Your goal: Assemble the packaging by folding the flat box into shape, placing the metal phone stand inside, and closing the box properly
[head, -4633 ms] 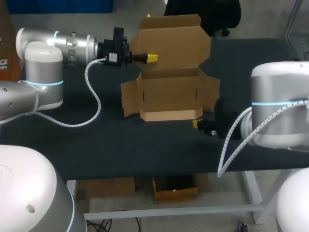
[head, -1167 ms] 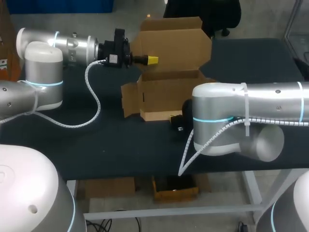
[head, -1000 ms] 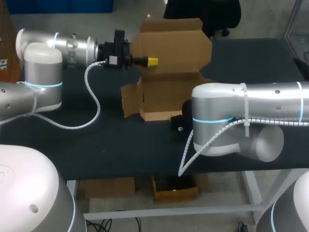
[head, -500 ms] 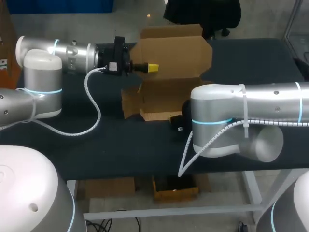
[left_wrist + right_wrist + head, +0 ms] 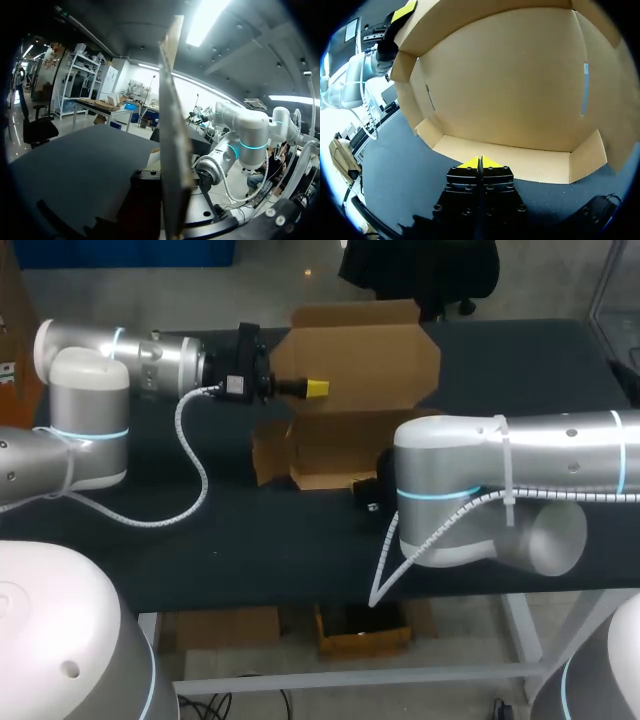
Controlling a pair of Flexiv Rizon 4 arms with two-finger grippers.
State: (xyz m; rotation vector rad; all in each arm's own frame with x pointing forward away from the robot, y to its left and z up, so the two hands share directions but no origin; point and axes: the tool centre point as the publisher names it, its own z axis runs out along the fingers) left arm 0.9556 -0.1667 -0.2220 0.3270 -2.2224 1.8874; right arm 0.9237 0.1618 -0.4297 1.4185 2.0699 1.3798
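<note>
At the middle of the dark desk (image 5: pixel 250 530), a brown corrugated cardboard box (image 5: pixel 325 452), partly folded up, open side facing the near edge. Tall lid panel (image 5: pixel 365 362) raised above the tray part and leaning a little forward, a narrow tuck flap (image 5: pixel 355 313) along its top. Short side flap (image 5: pixel 266 455) splayed out at the box's left.

From the left, silver left arm (image 5: pixel 150 340) stretched level over the desk. Black left end effector (image 5: pixel 315 388) with yellow tips at the lid panel's left edge, pinched onto the cardboard. In the left wrist view, the same panel seen edge-on, running straight out between the dark fingers and clamped from both sides.

From the right, silver right arm (image 5: pixel 520 455) lying across the foreground, hiding the box's right part, wrist low at the box's front. In the right wrist view, right end effector (image 5: pixel 480 162) narrowed fully, yellow tips pressed together, right at the low front wall (image 5: pixel 530 165) of the box; touching or just short, cannot tell. Beyond the tips, a wide inner panel (image 5: pixel 510 85) of plain cardboard, with a thin slot (image 5: pixel 585 87) in the wall on one side and a slit (image 5: pixel 427 97) in the wall opposite.
</note>
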